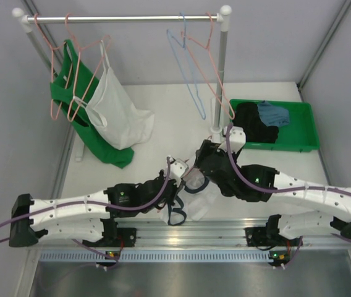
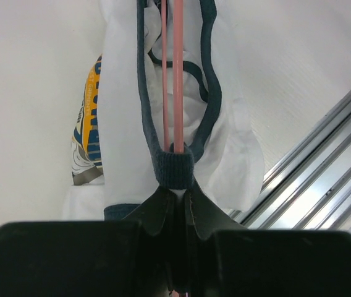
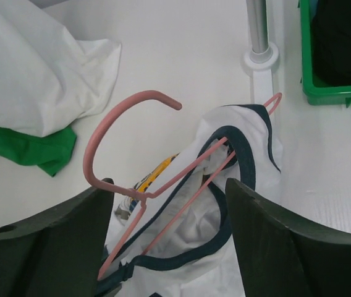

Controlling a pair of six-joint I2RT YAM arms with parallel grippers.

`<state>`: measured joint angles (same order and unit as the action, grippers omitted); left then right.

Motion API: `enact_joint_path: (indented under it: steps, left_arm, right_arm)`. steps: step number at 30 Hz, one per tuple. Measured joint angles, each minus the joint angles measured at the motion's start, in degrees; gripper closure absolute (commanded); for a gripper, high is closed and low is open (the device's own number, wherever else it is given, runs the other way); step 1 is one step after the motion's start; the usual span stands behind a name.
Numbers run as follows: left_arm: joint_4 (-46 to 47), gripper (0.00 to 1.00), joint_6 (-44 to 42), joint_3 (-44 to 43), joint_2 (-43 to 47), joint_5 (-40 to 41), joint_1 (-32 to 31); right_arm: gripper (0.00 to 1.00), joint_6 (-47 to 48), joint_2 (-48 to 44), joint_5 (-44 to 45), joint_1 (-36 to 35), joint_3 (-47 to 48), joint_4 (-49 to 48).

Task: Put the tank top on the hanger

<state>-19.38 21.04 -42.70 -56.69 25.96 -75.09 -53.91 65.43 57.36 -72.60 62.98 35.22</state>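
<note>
The tank top [image 1: 199, 199], white with navy trim, lies crumpled on the table between the two arms; its blue-and-yellow print shows in the left wrist view. A pink hanger [image 3: 185, 167] is threaded through its neck opening, with the hook sticking out up and to the left. My left gripper [image 2: 175, 192] is shut on a navy shoulder strap [image 2: 174, 172], and the hanger's two pink wires [image 2: 178, 74] run through that pinch. My right gripper [image 3: 169, 204] is open just above the tank top [image 3: 256, 133]. Its fingers straddle the hanger's neck, which lies against the left finger [image 3: 70, 235].
A clothes rail [image 1: 126, 18] at the back carries pink hangers, a green top [image 1: 70, 93] and a plain white top [image 1: 117, 111] on the left. A light blue hanger [image 1: 191, 86] hangs on the right. A green bin [image 1: 299, 133] of dark clothes stands by the rail post [image 3: 259, 37].
</note>
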Motion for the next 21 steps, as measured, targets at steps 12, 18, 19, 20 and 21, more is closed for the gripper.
enact_joint_path:
  steps: [12, 18, 19, 20, 21]
  left_arm:
    - [0.50, 1.00, 2.58, 5.84, 7.67, 1.16, 0.04]
    - [-1.62, 1.00, 4.61, 5.90, 11.04, 2.16, 0.04]
    - [-2.10, 1.00, 4.96, 5.90, 11.74, 2.36, 0.04]
    - [-2.69, 1.00, 5.49, 5.90, 12.61, 2.56, 0.04]
    - [-3.54, 1.00, 6.08, 5.84, 13.62, 2.93, 0.04]
  right_arm:
    - [0.06, 5.27, -5.46, -5.75, -0.02, -1.11, -1.07]
    - [0.05, 6.01, -7.65, -6.60, -0.02, -1.11, -1.11]
    - [0.05, 6.19, -8.11, -6.71, -0.02, -1.11, -1.11]
    - [0.05, 6.25, -8.48, -6.73, -0.02, -1.11, -1.11]
    - [0.05, 6.32, -8.98, -6.73, -0.02, -1.11, -1.09]
